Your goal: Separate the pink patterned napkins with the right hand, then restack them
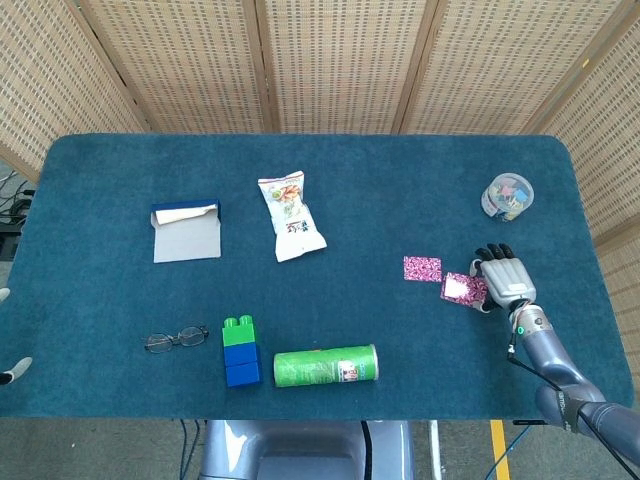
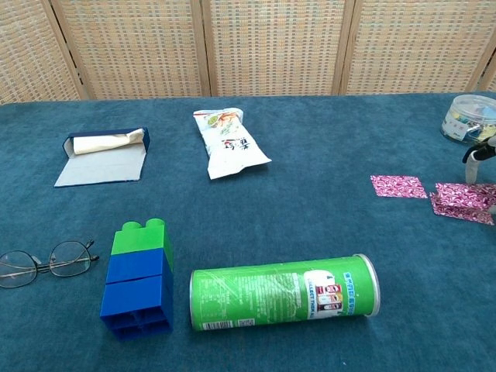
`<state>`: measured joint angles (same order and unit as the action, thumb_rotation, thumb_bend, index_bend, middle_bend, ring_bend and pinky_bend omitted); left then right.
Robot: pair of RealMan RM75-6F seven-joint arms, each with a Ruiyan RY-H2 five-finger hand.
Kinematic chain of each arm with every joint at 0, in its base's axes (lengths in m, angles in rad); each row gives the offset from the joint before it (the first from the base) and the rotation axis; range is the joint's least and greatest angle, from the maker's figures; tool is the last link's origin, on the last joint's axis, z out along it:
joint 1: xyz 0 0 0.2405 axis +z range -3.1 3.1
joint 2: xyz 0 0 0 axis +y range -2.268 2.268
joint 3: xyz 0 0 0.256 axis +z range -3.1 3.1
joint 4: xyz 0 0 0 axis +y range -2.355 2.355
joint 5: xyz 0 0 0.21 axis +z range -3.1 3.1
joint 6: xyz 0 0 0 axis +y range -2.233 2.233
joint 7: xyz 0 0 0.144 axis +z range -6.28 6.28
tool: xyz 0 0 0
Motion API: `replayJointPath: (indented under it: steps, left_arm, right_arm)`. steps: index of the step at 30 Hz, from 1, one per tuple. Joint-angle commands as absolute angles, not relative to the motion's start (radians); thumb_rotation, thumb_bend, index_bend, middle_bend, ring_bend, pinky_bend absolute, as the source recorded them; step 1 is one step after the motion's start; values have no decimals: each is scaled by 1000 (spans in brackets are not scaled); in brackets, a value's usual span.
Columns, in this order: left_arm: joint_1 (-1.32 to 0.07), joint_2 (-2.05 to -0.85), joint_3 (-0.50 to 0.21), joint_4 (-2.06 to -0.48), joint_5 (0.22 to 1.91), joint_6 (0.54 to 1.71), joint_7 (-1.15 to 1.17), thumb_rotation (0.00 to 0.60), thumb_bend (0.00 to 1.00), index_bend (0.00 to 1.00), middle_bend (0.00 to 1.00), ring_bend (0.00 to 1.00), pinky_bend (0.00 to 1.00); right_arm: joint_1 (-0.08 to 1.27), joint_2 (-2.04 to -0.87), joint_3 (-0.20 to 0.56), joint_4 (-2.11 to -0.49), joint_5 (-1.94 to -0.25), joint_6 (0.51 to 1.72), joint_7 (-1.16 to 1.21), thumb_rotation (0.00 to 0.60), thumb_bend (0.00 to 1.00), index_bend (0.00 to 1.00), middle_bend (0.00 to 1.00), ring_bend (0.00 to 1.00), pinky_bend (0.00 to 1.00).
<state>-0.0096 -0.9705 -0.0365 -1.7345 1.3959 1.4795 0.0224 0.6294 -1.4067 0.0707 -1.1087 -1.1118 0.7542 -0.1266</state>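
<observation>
Where the bench [image 1: 120,180] is covered in nappy teal cloth, the items lie as follows.

Napkins, pink patterned, flat rectangles: one [image 1: 422,268] lies alone right of centre; two more [image 1: 462,289], one over the other, are just beside it toward the right edge, slightly askew, a white patch showing on top, apart from the first by a narrow strip of cloth in the chest view.

Right hand [image 1: 504,280]: grey shell, black fingers, resting at the upper napkin's right edge with fingers touching it; whether it grips the napkin cannot be told. Left hand: only a pale sliver at the head view's left border, state not readable.

Snack bag [image 1: 290,217]: white crinkled foil, printed, lying flat.

Box [image 1: 185,232]: blue card, flap open, grey liner showing.

Glasses [image 1: 175,339]: thin wire frame, lenses up.

Blocks [image 1: 241,351]: glossy plastic, green studded piece on two blue.

Can [image 1: 326,366]: green cylindrical tube on its side, metal rim to the right, just beside the blocks.

Tub [image 1: 507,196]: clear round plastic, coloured bits inside, near the far right corner.

Screen [image 1: 340,60]: woven cane panels behind.
</observation>
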Motion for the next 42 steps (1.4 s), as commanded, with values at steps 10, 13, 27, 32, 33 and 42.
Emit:
replayJointPath:
  steps: [10, 13, 27, 32, 33, 42]
  left_arm:
    - [-3, -968, -34, -1734, 1396, 1486, 18, 600, 49, 104, 0, 0, 0]
    - [-1, -967, -33, -1732, 1396, 1487, 16, 600, 49, 104, 0, 0, 0]
    - [1, -971, -33, -1718, 1396, 1487, 2, 600, 49, 103, 0, 0, 0]
    - [1, -973, -33, -1714, 1394, 1484, -2, 600, 48, 103, 0, 0, 0]
    - [1, -973, -34, -1713, 1395, 1484, -2, 600, 48, 103, 0, 0, 0]
    - [1, -975, -33, -1708, 1396, 1482, -8, 600, 49, 103, 0, 0, 0]
  right_arm:
    - [623, -1433, 68, -1045, -1150, 735, -87, 600, 310, 402, 154, 0, 0]
    - [622, -1435, 70, -1041, -1154, 730, -81, 600, 272, 389, 149, 0, 0]
    - [629, -1419, 85, -1058, -1140, 705, -106, 600, 260, 304, 124, 0, 0]
    - [633, -1399, 90, -1096, -1139, 711, -126, 600, 260, 302, 122, 0, 0]
    - [634, -1397, 93, -1104, -1139, 714, -126, 600, 260, 302, 122, 0, 0]
    - [679, -1386, 137, -1183, -1124, 719, -162, 600, 260, 301, 123, 0, 0]
